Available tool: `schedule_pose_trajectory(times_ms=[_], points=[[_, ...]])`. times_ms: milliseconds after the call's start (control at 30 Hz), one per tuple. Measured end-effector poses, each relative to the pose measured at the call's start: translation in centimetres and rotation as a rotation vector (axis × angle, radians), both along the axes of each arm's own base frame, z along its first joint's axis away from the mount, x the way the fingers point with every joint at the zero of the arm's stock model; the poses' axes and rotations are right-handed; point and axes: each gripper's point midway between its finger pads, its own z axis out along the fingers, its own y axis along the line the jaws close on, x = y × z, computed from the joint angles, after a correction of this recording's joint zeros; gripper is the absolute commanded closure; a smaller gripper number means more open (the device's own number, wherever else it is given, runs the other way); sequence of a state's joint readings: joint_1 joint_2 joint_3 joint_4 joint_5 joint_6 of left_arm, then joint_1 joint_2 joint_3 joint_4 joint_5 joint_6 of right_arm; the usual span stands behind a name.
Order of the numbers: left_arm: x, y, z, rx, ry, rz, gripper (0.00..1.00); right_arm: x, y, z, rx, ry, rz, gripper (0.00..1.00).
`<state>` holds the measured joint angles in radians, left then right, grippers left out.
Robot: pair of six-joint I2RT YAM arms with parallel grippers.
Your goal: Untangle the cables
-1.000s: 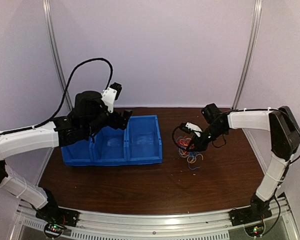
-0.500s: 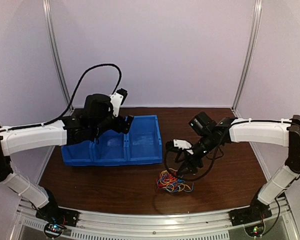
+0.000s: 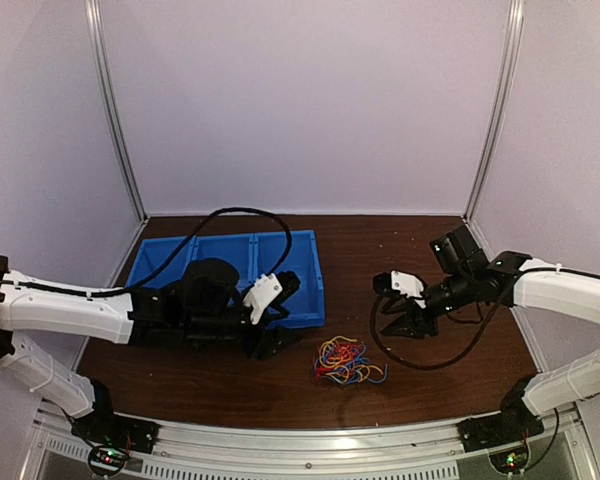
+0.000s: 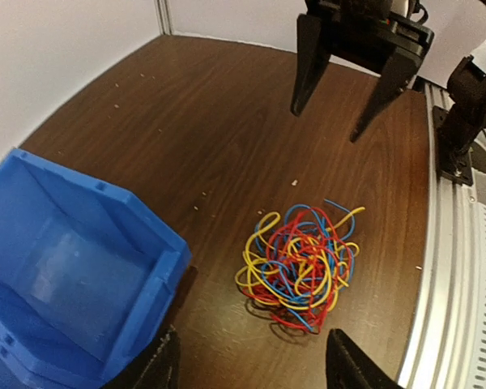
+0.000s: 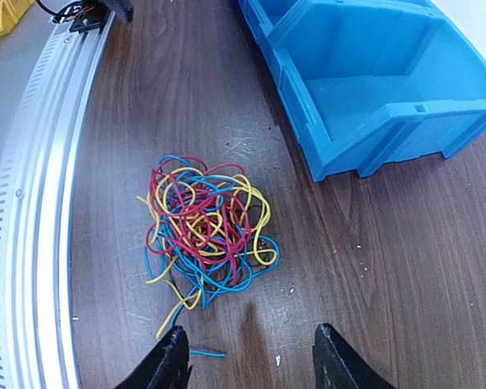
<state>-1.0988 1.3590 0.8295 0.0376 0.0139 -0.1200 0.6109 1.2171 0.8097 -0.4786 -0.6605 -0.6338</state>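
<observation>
The cables (image 3: 347, 361) lie as one fist-sized knot of red, blue and yellow wires on the brown table, near its front edge. My left gripper (image 3: 288, 312) hangs low just left of the knot, open and empty. My right gripper (image 3: 388, 308) is to the knot's right, open and empty too. In the left wrist view the cables (image 4: 300, 263) rest ahead of my left gripper (image 4: 253, 356), with the right gripper (image 4: 326, 123) facing from beyond. In the right wrist view the cables (image 5: 202, 227) sit just ahead of my right gripper (image 5: 249, 340). Neither gripper touches them.
A blue three-compartment bin (image 3: 310, 270) stands at the back left, behind my left arm; it shows as a bin (image 4: 138, 219) and as a bin (image 5: 373, 81) in the wrist views. A metal rail (image 3: 310, 440) runs along the front edge. A thick black cable (image 3: 435, 362) loops under the right arm.
The right gripper carried the knot to the front middle, let it go and drew back to the right. The left arm came down from above the bin to a spot above the table beside the knot.
</observation>
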Motion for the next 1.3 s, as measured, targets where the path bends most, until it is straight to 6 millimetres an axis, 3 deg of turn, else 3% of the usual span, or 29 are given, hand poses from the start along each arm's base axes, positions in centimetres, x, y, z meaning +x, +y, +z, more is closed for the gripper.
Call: schedule_pose_trajectory(times_ms=[67, 133, 333, 567, 733, 1033, 1300], points=[[-1.0, 0.3, -1.8, -0.004, 0.056, -0.026, 0.42, 0.2, 0.0, -0.1, -0.004, -0.013, -0.003, 0.55], [-1.7, 0.4, -2.8, -0.023, 0.097, -0.039, 0.36, 0.4, 0.1, 0.0, -0.001, -0.026, 0.000, 0.55], [-1.9, 1.2, -4.7, -0.097, 0.149, 0.014, 0.26, 0.6, 1.1, -0.7, -0.026, -0.037, 0.037, 0.56], [-0.7, 1.7, -4.3, -0.162, 0.141, 0.100, 0.25, 1.1, 2.9, -2.8, -0.097, -0.023, 0.097, 0.67], [0.1, 3.1, -5.6, -0.152, 0.139, 0.191, 0.24, 0.6, 3.4, -4.1, -0.144, -0.035, 0.145, 0.67], [1.3, 4.3, -5.7, -0.145, 0.120, 0.288, 0.22, -0.5, 3.9, -4.6, -0.184, -0.074, 0.209, 0.68], [1.3, 4.3, -5.7, -0.143, 0.124, 0.284, 0.22, -1.4, 4.5, -5.8, -0.220, -0.074, 0.243, 0.96]])
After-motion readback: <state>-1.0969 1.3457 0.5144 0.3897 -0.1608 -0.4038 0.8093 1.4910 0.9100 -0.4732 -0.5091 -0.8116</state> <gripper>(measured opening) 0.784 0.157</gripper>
